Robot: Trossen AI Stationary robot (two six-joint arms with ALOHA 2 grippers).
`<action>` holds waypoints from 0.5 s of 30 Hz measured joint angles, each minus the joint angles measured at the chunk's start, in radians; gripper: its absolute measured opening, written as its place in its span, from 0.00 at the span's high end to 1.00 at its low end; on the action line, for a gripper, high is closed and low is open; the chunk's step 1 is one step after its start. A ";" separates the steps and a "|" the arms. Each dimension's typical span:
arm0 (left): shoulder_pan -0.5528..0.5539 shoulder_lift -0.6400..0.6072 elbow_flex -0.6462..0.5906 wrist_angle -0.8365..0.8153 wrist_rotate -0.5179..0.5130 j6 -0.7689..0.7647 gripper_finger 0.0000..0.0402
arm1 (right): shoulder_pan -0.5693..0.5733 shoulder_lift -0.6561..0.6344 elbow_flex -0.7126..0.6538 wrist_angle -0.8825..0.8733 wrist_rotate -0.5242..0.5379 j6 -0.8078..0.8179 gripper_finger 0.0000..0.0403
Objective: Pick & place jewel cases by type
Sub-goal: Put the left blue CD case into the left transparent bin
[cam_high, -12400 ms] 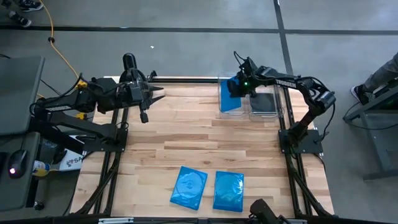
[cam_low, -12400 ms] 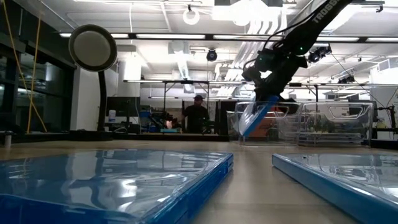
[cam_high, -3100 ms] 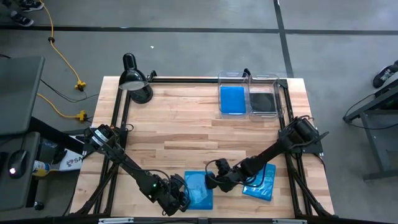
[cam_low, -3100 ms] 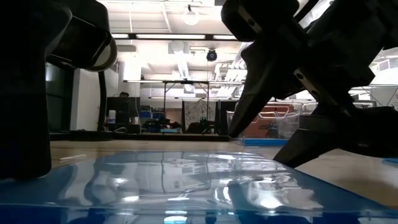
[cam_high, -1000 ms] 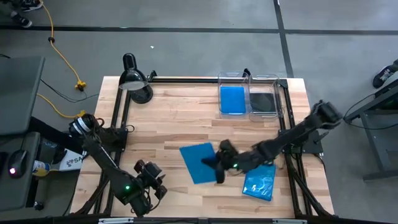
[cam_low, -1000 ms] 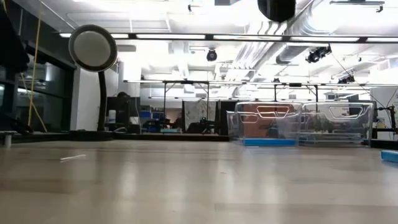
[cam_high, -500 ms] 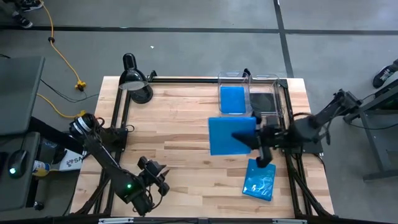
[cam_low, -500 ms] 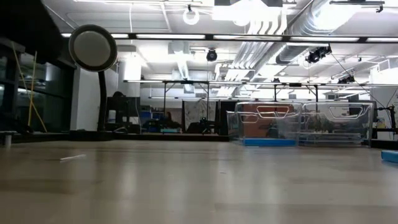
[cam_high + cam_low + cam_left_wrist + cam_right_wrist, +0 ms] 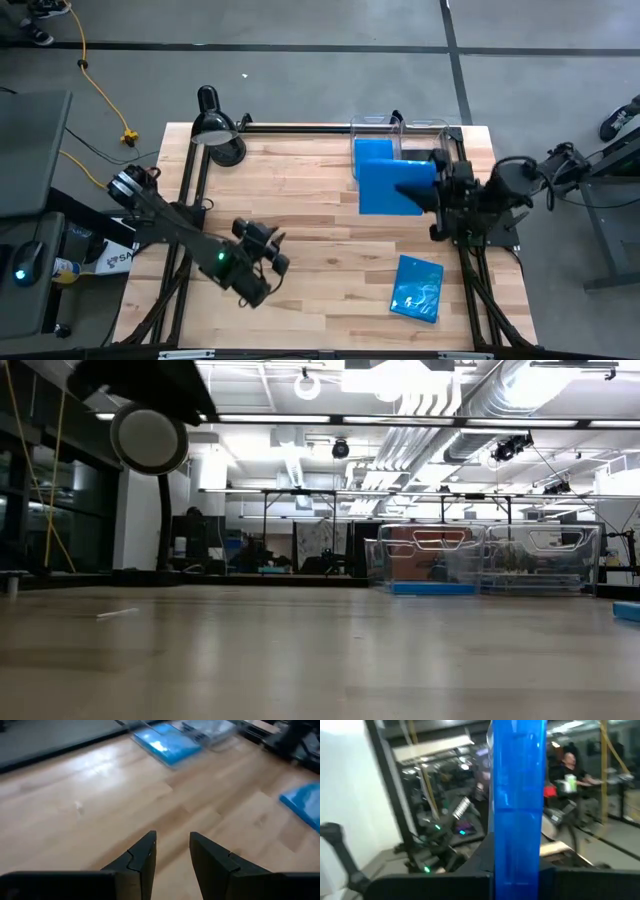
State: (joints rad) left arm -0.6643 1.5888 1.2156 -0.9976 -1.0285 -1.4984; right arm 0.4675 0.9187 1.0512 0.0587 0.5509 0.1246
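- High view: your right gripper (image 9: 425, 190) is clamped on a flat blue case (image 9: 392, 186) and holds it up near the two clear bins (image 9: 400, 128). The case hides the front of the left bin, so you can only see a bit of another blue case (image 9: 372, 150) inside it. What is in the right bin is hard to make out.
- One more blue case (image 9: 417, 288) lies flat on the wooden table (image 9: 300, 190), near the right front edge. It looks shiny and crinkly.
- Your left gripper (image 9: 275, 252) is over the left front part of the table, well apart from the cases. A black lamp (image 9: 217, 127) stands at the far left corner.
- Low view: you see smooth wood, the see-through bins far off, and a thin blue strip in the left one. A dark arm part is cut off at the top.
- Left wrist view: your two dark fingers (image 9: 142, 857) stand a little apart with nothing between them. The blue shapes beyond are blurry.
- Right wrist view: the held case shows edge-on as a smooth blue bar. It blocks part of your view of the room behind.
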 joint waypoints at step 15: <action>0.088 -0.087 0.001 0.007 -0.033 0.156 0.71 | -0.449 -0.075 0.000 -0.458 -0.066 0.320 1.00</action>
State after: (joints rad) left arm -0.5758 1.5020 1.2163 -0.9905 -1.0618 -1.3428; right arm 0.0190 0.8438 1.0516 -0.3998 0.4851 0.4443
